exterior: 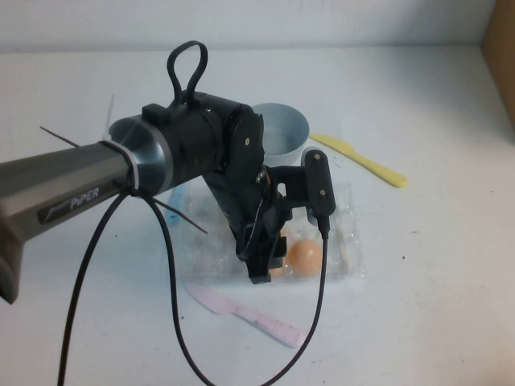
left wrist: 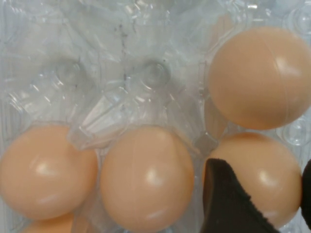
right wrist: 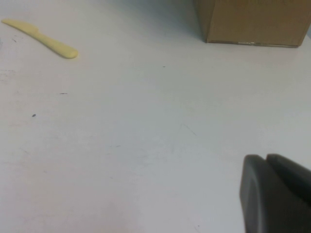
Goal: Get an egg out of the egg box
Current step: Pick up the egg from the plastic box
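Observation:
The egg box [exterior: 348, 241], a clear crinkly plastic tray, lies at mid-table under my left arm. In the left wrist view its cups [left wrist: 121, 82] hold several orange-tan eggs. My left gripper [exterior: 269, 261] is lowered into the box. Its fingers [left wrist: 228, 199] press both sides of one egg [left wrist: 272, 184], which still sits in its cup. One egg [exterior: 304, 256] shows beside the gripper in the high view. My right gripper [right wrist: 266, 158] is shut and empty above bare table, away from the box, and out of the high view.
A round grey-blue bowl [exterior: 283, 129] stands just behind the box. A yellow plastic knife [exterior: 362, 159] lies to the right, also in the right wrist view [right wrist: 41, 36]. A pink knife [exterior: 249, 315] lies in front. A cardboard box [exterior: 500, 56] stands at the far right.

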Robot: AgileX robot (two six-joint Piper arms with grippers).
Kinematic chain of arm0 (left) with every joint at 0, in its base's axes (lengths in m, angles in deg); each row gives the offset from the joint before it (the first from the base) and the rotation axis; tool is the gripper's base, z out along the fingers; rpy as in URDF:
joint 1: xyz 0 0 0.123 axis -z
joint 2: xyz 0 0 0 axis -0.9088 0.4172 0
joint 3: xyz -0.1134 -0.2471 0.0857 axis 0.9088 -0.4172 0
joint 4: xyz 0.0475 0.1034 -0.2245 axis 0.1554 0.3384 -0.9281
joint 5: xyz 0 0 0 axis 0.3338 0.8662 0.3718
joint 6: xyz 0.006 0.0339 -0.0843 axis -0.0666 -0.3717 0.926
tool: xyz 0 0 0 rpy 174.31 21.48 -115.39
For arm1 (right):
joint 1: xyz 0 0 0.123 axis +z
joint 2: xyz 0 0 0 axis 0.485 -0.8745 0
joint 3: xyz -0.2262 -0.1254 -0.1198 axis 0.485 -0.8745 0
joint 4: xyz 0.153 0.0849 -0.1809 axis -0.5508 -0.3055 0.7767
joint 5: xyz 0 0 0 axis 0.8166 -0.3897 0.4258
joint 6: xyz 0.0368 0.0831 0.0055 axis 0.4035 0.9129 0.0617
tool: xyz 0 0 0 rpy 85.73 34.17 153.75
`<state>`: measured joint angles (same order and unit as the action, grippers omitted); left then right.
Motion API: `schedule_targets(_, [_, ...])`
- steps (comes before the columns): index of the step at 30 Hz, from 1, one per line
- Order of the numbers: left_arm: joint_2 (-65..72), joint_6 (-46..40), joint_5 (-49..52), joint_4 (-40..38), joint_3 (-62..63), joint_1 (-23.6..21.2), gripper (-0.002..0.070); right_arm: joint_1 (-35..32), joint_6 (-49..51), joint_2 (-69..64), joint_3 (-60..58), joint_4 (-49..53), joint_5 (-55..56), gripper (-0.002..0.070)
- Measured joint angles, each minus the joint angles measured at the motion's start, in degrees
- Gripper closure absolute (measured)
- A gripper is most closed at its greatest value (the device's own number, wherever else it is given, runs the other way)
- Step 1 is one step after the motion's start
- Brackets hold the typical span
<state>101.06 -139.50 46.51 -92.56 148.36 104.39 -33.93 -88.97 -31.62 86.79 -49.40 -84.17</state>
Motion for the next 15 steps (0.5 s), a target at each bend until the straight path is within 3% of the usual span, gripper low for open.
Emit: schedule_targets(15, [-2.9, 0.0, 0.0, 2.2, 0.0, 0.0, 0.0413, 0.0, 0.0, 0.0, 0.0, 0.0, 0.0, 0.0694])
